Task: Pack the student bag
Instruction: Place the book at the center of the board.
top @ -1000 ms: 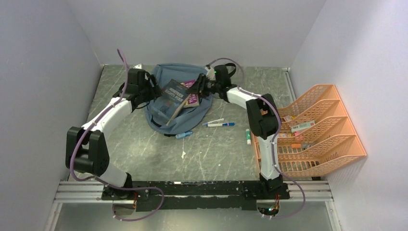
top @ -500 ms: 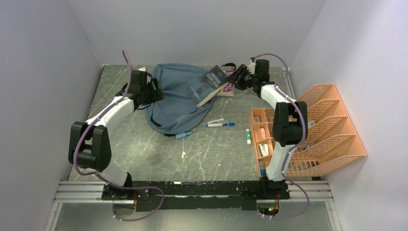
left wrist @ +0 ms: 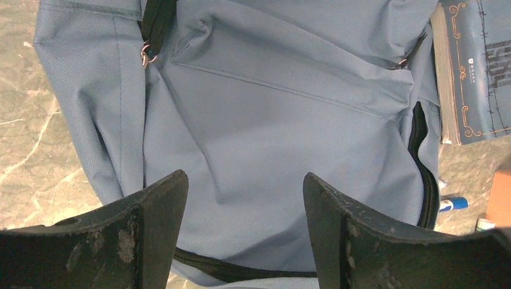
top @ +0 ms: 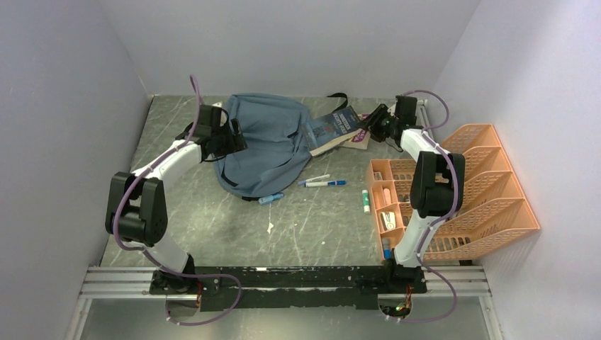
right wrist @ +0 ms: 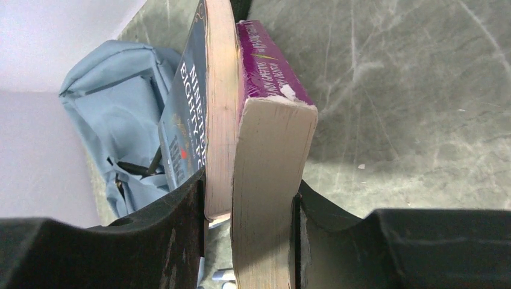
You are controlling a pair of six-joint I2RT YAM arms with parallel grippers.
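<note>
Marbled tabletop (top: pixel 319 219), pale walls (top: pixel 283 42) — student bag (top: pixel 262 149)

What I see from my end is a boxed-in cell: plain pale walls at the back (top: pixel 298 42), left (top: pixel 57 127) and right (top: pixel 546 85), with a faint lilac tint. The table (top: pixel 212 227) is a grey marble look with white veins. An aluminium rail (top: pixel 113 283) runs along the near edge. The light is soft and even, with weak shadows. An orange mesh rack (top: pixel 489 205) sits by the right wall.
</note>
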